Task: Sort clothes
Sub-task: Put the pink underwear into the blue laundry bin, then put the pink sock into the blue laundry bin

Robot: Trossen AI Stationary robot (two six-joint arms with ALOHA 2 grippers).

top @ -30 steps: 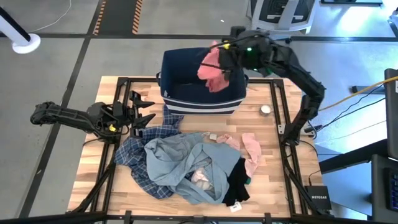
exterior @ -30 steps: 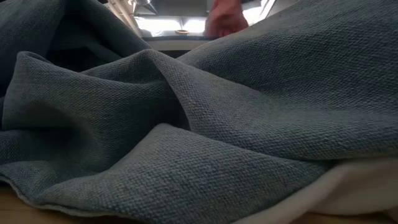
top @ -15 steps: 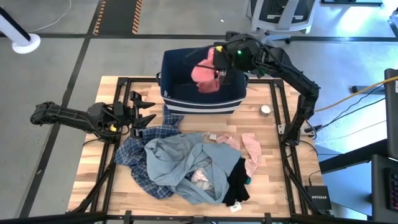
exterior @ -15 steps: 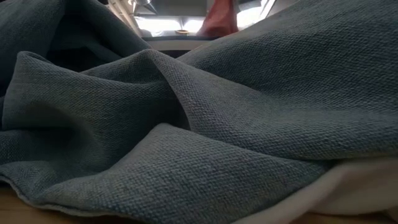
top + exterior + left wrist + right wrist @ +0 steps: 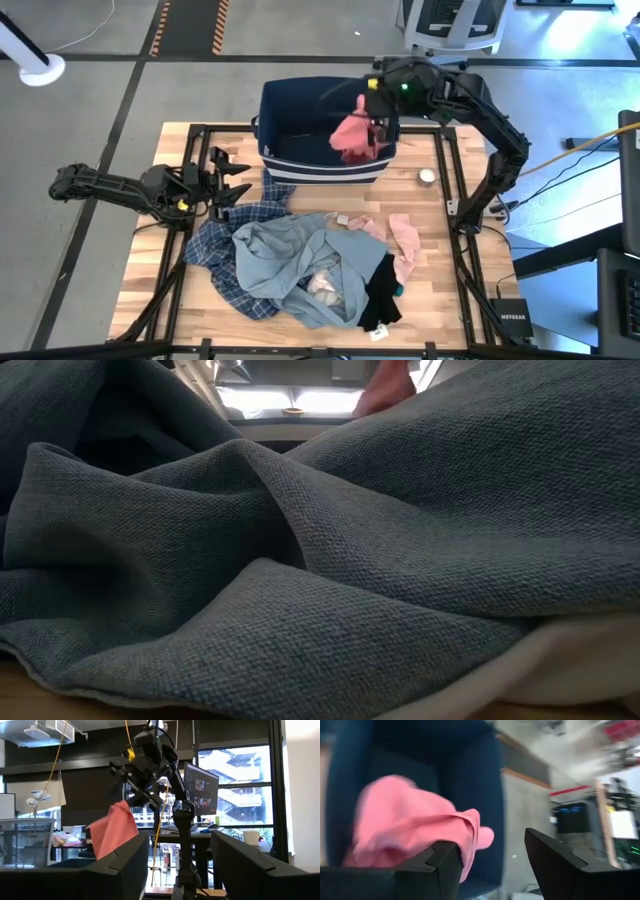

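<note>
Over navy bin point(image 5: 300, 150), crumpled pink garment point(image 5: 354, 136), soft folds

One word can be read: "NETGEAR", in pale letters on a small dark box point(image 5: 512, 316) standing on the table point(image 5: 440, 300) at its right edge, at about four o'clock in the high view. The screens in the room behind, seen in the left wrist view, are too small to read; no other lettering shows
</note>
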